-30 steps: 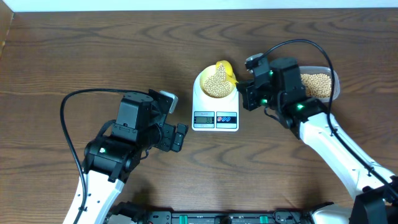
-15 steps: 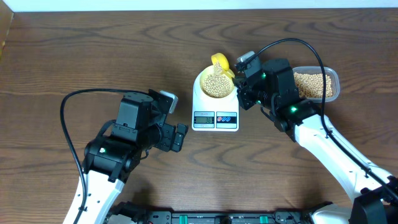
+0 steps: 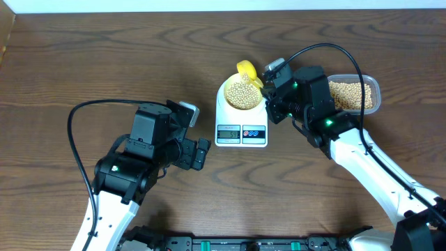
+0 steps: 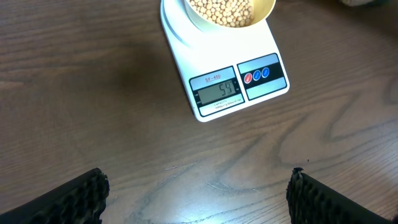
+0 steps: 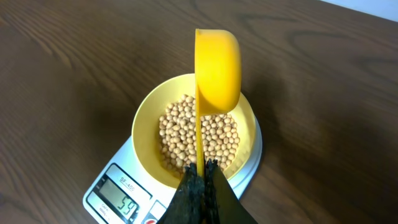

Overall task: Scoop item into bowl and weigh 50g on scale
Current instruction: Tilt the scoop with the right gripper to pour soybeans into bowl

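Right claw [image 5: 200, 177] grips a yellow scoop [image 5: 217, 68] over the bowl [image 5: 144, 118] of beans [image 5: 205, 140] on the scale [image 4: 186, 53]; left claw [image 4: 199, 199] gapes

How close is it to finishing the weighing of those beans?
Done: the bowl sits on the scale with a pile of beans in it. In hand: the shut right tool holds a yellow scoop tipped on its side above the bowl. Left: the display reads in the fifties, above fifty, so a few beans probably need to come out. The left tool hangs open, off to the side.
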Available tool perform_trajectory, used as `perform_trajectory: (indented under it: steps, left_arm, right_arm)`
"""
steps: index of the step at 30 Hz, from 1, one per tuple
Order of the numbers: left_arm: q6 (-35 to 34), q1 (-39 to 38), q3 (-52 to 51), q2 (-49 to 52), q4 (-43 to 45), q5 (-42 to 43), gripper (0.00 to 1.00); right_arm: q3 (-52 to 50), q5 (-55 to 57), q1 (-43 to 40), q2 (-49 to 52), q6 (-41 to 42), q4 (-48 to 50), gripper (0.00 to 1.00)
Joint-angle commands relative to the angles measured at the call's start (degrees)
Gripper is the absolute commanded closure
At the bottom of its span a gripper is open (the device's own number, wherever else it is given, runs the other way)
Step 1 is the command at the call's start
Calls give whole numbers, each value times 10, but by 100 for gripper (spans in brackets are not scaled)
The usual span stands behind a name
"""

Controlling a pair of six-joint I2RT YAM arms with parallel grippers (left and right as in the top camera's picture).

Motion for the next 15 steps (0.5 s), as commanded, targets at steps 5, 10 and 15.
perform_trajectory:
  steps: [5, 10, 15]
  left_arm:
    - [1, -2, -3, 0, 1, -6, 7]
    - [1, -2, -3, 0, 1, -6, 6]
    - [1, -2, -3, 0, 1, -6, 7]
  right_arm:
    - [-1, -9, 4, 4, 0, -20, 99]
    - [-1, -9, 4, 4, 6, -24, 99]
    - [0, -26, 4, 4, 21, -24, 99]
